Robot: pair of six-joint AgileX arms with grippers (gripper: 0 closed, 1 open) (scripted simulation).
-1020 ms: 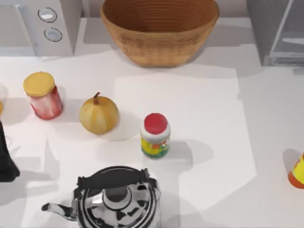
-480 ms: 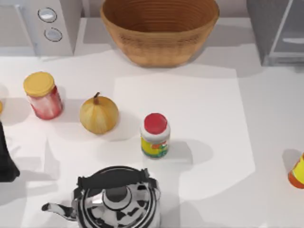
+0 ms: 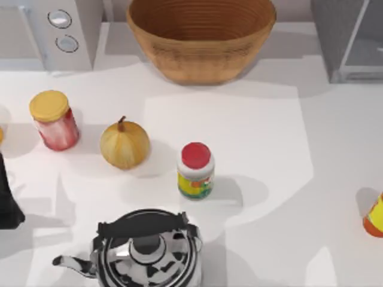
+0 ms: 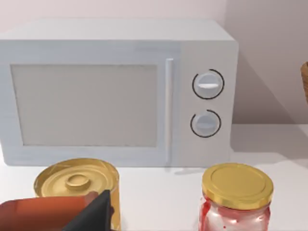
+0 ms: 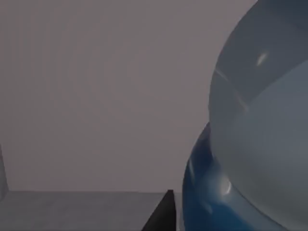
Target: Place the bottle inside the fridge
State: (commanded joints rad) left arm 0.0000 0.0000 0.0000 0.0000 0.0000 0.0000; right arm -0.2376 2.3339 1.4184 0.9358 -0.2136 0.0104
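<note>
The bottle (image 5: 260,134) is sitting right against the right end effector; whether it is gripped, I cannot tell.

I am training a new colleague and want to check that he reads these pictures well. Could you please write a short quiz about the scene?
1. True or false: in the top view, the onion stands between the yellow-lidded jar and the red-lidded jar.
2. What stands in the upper left corner of the top view? A) a toaster B) the microwave C) a sink
3. Which thing of the task looms very close in the right wrist view?

Key: 1 true; 2 B; 3 the bottle, seen by its clear body and blue cap.
</note>
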